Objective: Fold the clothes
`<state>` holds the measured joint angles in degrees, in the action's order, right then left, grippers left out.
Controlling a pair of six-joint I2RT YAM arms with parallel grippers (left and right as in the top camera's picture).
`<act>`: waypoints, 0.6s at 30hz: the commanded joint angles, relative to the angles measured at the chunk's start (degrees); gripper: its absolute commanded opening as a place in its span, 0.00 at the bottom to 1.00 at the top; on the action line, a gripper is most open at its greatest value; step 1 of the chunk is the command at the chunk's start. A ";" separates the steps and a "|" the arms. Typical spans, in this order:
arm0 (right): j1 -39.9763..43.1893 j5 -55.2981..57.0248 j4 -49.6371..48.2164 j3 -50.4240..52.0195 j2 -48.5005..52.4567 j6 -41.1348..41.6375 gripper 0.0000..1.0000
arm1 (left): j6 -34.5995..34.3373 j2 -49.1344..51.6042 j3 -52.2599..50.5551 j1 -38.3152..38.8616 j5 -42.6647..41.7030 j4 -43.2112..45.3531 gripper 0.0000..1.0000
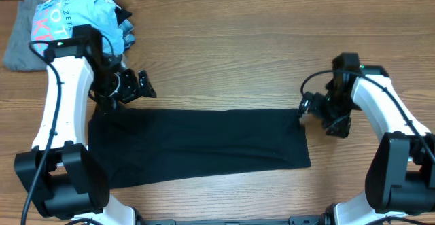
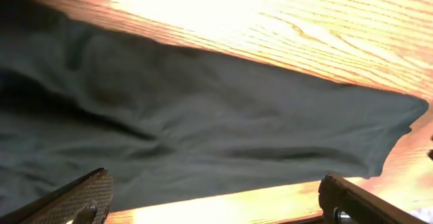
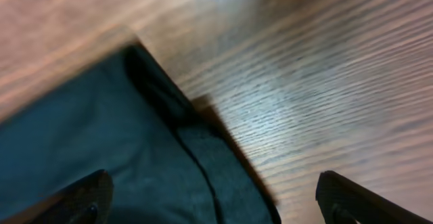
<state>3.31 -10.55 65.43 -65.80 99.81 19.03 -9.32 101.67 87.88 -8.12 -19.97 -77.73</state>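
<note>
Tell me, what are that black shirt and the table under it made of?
The black shirt looks like soft, matte cloth, perhaps cotton: it lies limp with creases and a stitched hem. The table looks like wood or wood-look laminate, smooth with some sheen: grain lines run across it and light glares off it.

I count one black T-shirt (image 1: 204, 143), one light blue shirt (image 1: 81, 7), one grey garment (image 1: 19, 45), two robot arms, left (image 1: 64, 96) and right (image 1: 391, 106), and one wooden table (image 1: 238, 48).

You can see pink lettering (image 1: 42, 25) on the crumpled light blue shirt (image 1: 88, 4) in the overhead view, but the folds break it up, so you cannot read a whole word. The smaller dark print (image 1: 62, 5) above it is only partly readable.
</note>
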 commanded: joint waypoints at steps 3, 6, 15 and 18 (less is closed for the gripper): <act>0.07 -5.11 -3.45 6.75 0.28 -1.95 1.00 | 1.42 -0.70 -2.64 2.01 -0.61 1.46 1.00; 0.07 -6.43 -4.81 9.14 0.28 -1.97 1.00 | 1.42 -0.70 -3.04 2.49 -0.59 1.75 1.00; -4.22 -12.31 -11.02 15.74 0.28 -2.47 1.00 | 1.42 -0.70 -3.04 2.54 -0.61 1.92 1.00; -6.27 -12.31 -13.44 17.55 0.28 -0.57 0.99 | 1.42 -0.70 -3.04 2.54 -0.61 1.92 1.00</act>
<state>-0.80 -21.19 55.57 -51.90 98.13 18.09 -8.93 101.67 85.19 -5.98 -19.97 -75.83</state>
